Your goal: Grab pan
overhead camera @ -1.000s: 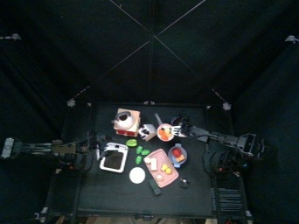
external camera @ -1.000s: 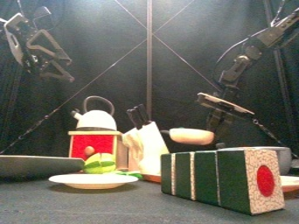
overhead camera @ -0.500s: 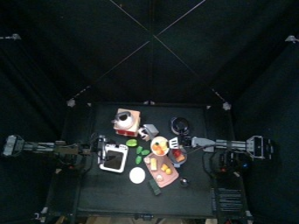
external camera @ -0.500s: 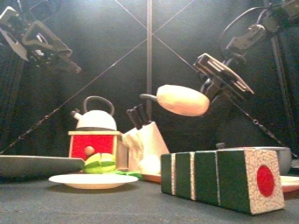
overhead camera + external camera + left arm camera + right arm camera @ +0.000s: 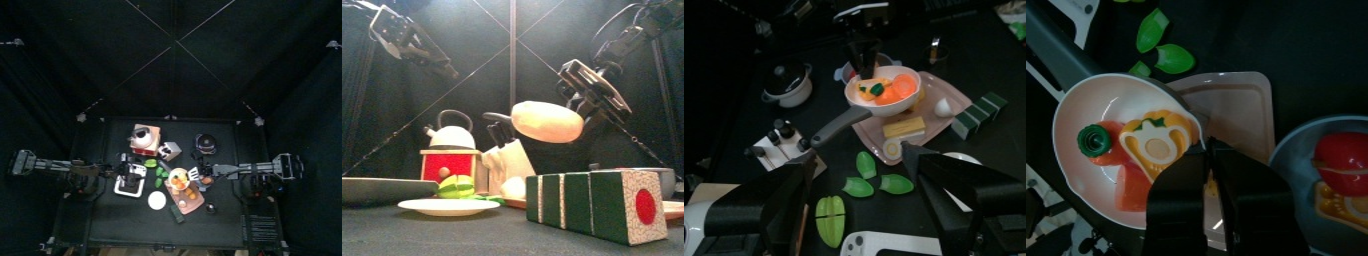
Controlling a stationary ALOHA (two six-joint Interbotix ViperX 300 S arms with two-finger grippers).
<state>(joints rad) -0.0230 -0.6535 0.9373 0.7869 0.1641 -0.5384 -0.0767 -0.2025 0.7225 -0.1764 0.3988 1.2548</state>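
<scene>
Lifted clear of the table in the right gripper (image 5: 589,92), narrow jaws pinched on the far rim of the pan (image 5: 885,90), cream-bodied and loaded with orange toy food, hanging over the pink board (image 5: 885,148) near the middle of the table. Facing it from the other side, the left gripper (image 5: 861,158), jaws spread to their widest and holding nothing. Seemingly a handover in the making: for a clean take, bring the open left jaws in along the dark handle (image 5: 831,125), straddle it partway up rather than at the very tip, square the pads to its sides, and close fully before letting the right grip go; keep the bowl from tipping further throughout, to avoid spilling the food onto the board or the green leaves (image 5: 895,183) below, and steer clear of the small dark pot (image 5: 788,85) off to one side. Mouth of the pan turned upward, bowl clearly tilted, long axis along the handle, running from the bowl out toward the left arm, handle end aimed off to the left of the left wrist camera
</scene>
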